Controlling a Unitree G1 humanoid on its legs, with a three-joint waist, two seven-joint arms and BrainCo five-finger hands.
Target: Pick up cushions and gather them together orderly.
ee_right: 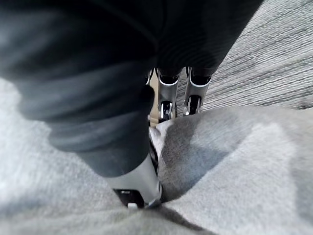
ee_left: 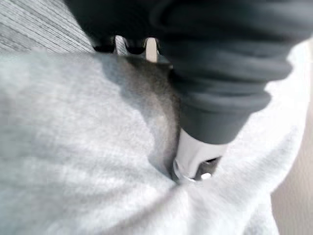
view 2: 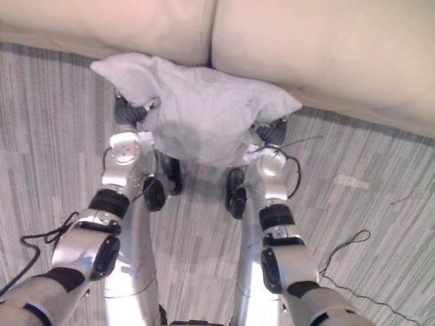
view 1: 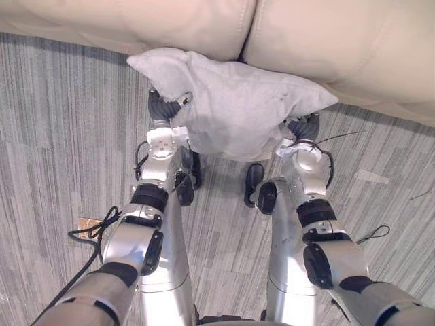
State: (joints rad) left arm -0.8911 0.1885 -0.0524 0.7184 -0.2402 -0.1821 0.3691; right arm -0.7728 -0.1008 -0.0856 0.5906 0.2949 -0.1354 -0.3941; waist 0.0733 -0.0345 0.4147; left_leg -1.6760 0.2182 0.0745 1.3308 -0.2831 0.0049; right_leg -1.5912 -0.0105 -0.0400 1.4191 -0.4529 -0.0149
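In front of the beige sofa (view 1: 326, 47), the grey cushion (view 1: 238, 109) hangs between left hand (view 1: 163, 107) and right hand (view 1: 304, 128), each pinching an edge thumb-against-fingers; keeping both level should land it flat.

Soft, even indoor light falls on the scene from above, with no hard glare. The beige sofa (view 1: 326, 47) is the brightest area, showing a faint sheen on its rounded upholstery and a dark seam between its two seats. The grey cushion (view 1: 238, 109) is well lit on top and shaded in its creases and along its underside. The striped floor (view 1: 61, 122) is evenly lit, darkening in a narrow band under the sofa's front. In the wrist views the left hand (ee_left: 220, 58) and right hand (ee_right: 98, 73) read nearly black against the pale fabric, which washes out to near white beside the left hand. Each silver thumb carries a small highlight.
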